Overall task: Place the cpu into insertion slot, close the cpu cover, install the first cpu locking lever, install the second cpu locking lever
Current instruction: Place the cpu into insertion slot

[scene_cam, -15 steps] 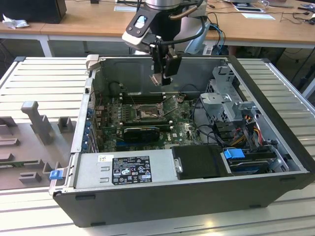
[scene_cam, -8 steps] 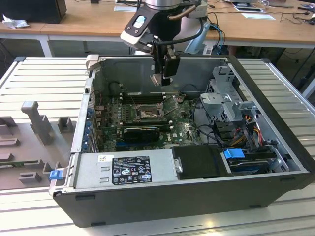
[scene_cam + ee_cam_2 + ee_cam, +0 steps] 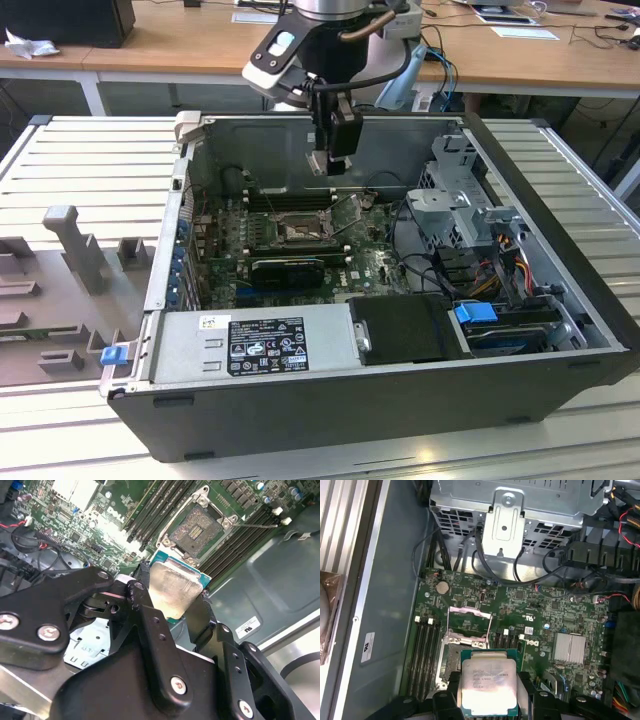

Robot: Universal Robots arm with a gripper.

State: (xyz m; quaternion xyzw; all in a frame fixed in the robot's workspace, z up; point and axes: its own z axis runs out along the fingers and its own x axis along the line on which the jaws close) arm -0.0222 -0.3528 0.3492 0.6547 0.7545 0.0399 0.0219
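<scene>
My exterior view sits at mid distance and looks down at a slant over the open computer case (image 3: 380, 410) on the slatted worktop (image 3: 90, 160). It faces the arm (image 3: 320, 30) reaching in from the far side and takes in the whole green board (image 3: 375, 265). Both wrist cameras ride close behind the end effector (image 3: 322, 165). The first wrist view looks almost straight down past it onto the board (image 3: 520, 605). The second wrist view looks over the black links at a steep slant across the board (image 3: 85, 525). All three views share the insertion slot (image 3: 300, 232) (image 3: 196, 526) (image 3: 449, 657). In both wrist views the gripper lies nearest the lens.
</scene>
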